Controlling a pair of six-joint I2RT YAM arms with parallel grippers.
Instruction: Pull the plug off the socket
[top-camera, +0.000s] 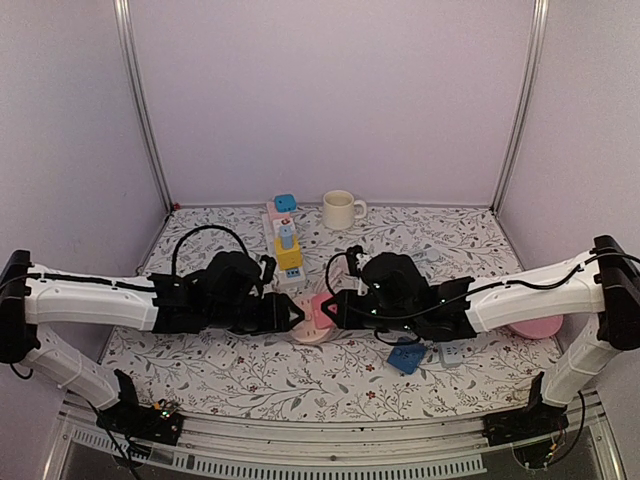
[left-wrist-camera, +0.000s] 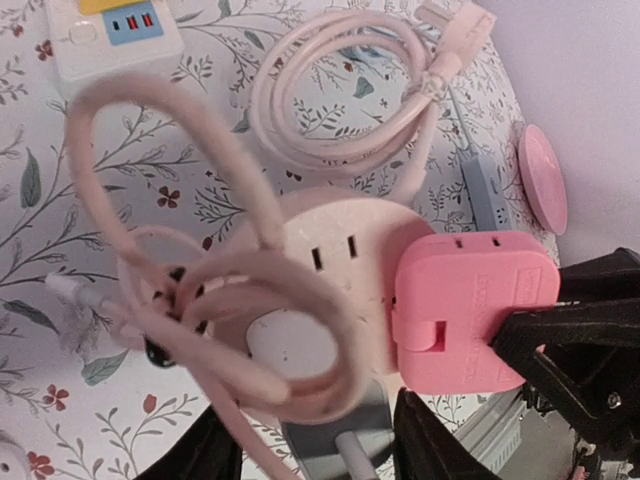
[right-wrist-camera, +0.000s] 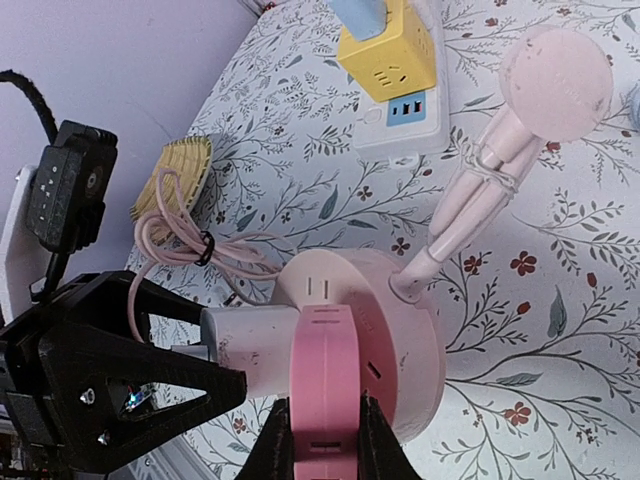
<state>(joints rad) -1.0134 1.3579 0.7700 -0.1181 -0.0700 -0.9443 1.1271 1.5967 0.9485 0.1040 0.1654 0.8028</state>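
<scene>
Wrist views crop the grey plastic plug (left-wrist-camera: 335, 448) between the left fingers (left-wrist-camera: 200, 455) and the flat pink plastic plug (right-wrist-camera: 325, 400) between the right fingers (right-wrist-camera: 268, 448). From above, much of the round pale-pink plastic socket (top-camera: 308, 336) shows between both pairs.

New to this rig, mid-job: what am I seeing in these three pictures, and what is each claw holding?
Two robot arms work over a flowered table. One picture looks down from above; the other two come from cameras on each wrist. The right gripper is shut on a pink plug seated in a round pink socket. The left gripper straddles a grey-white plug on the same socket; whether it grips is unclear. Behind lie a power strip and a mug.
</scene>
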